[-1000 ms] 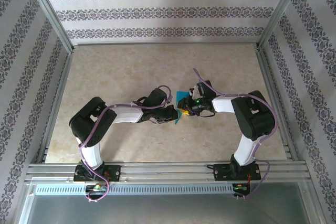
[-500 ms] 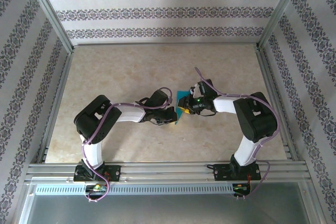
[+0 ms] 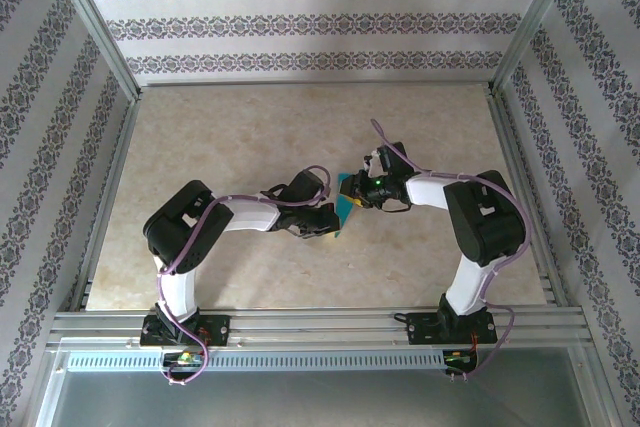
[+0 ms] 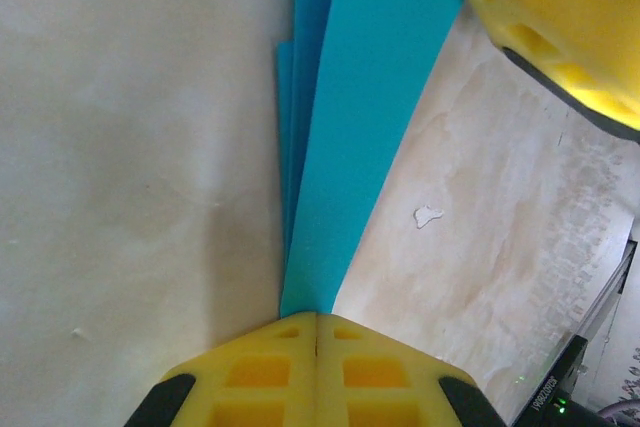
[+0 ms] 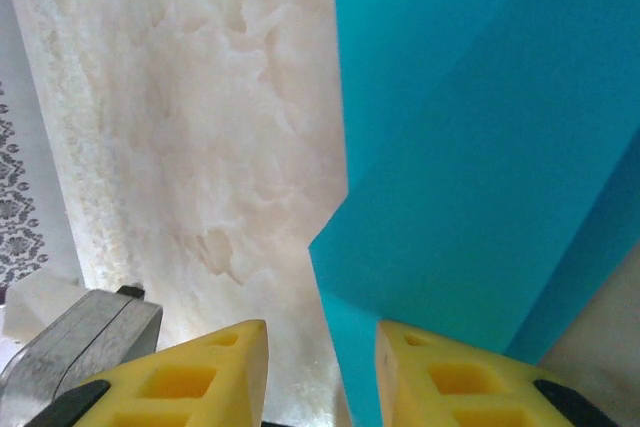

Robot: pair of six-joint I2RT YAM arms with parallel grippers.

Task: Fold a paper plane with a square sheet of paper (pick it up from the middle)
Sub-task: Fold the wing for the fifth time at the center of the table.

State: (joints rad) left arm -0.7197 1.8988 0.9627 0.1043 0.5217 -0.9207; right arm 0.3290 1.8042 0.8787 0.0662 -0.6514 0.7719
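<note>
The folded teal-blue paper (image 3: 346,209) hangs between the two grippers over the middle of the table. In the left wrist view it is a narrow layered strip (image 4: 350,127) whose near end is pinched in my left gripper (image 4: 316,315), the yellow pads pressed together on it. My left gripper (image 3: 328,227) holds the paper's near end. My right gripper (image 3: 350,187) is at the far end. Its jaws (image 5: 320,332) stand apart, and a creased edge of the paper (image 5: 480,177) dips into the gap against the right-hand finger (image 5: 450,372). A yellow finger (image 4: 560,27) of the right gripper shows beside the strip.
The beige marbled table (image 3: 220,137) lies open to the left and the back. Aluminium rails (image 3: 510,157) and patterned walls close it in on three sides. A small white fleck (image 4: 428,215) is on the table near the paper.
My right gripper has drifted a little farther back, still open. The left gripper stays shut on the paper and has barely moved.
</note>
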